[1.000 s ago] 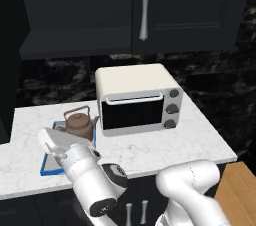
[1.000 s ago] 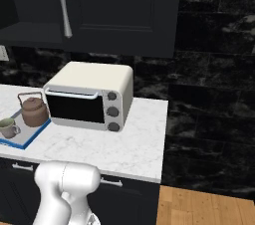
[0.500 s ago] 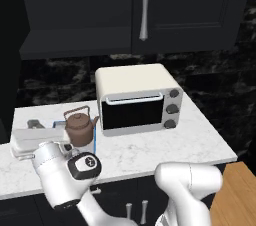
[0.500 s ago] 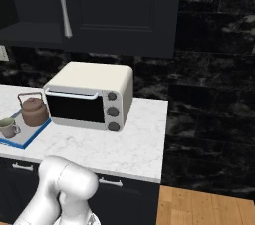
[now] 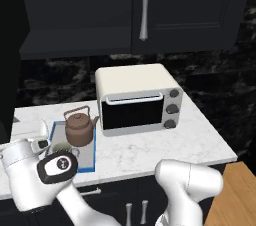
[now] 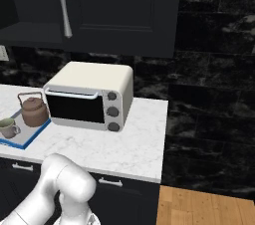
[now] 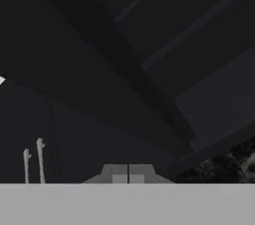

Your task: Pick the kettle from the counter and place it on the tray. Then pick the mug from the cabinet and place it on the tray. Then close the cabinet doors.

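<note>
Kettle (image 5: 79, 126) and mug (image 6: 7, 127) stand on the tray (image 6: 26, 137), at the table's left end; closing the cabinet doors (image 5: 192, 7) remains. Hand (image 7: 128, 173) fingers pressed together, empty

Mug (image 5: 61, 148) half hidden behind the arm, tray (image 6: 31, 136) cut by left edge in the right base view, end effector fingertips barely visible.
</note>
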